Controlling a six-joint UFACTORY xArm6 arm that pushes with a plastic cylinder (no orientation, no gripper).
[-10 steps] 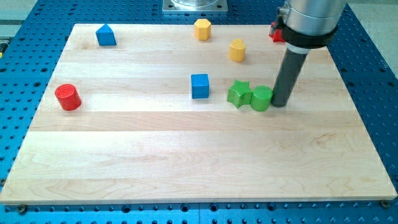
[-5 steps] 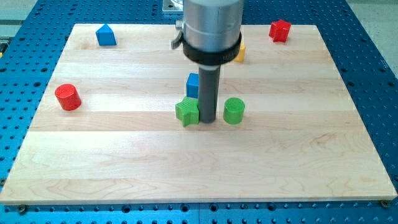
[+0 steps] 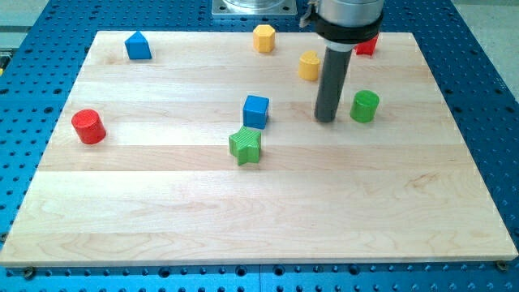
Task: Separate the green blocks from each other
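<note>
We are moving my tip (image 3: 326,121) beside the green cylinder (image 3: 365,106), well apart from the green star (image 3: 245,146); we carry no pincer.

Pale wooden board (image 3: 162,203), smooth, faint grain, matt. Blue perforated metal table (image 3: 486,97) around it. Matt plastic-looking green star (image 3: 245,146) and ribbed green cylinder (image 3: 365,106). Dark matt rod, my tip (image 3: 325,120).

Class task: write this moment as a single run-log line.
my tip: just left of green cylinder | green star: apart from it, touching blue cube | greens: separated
</note>
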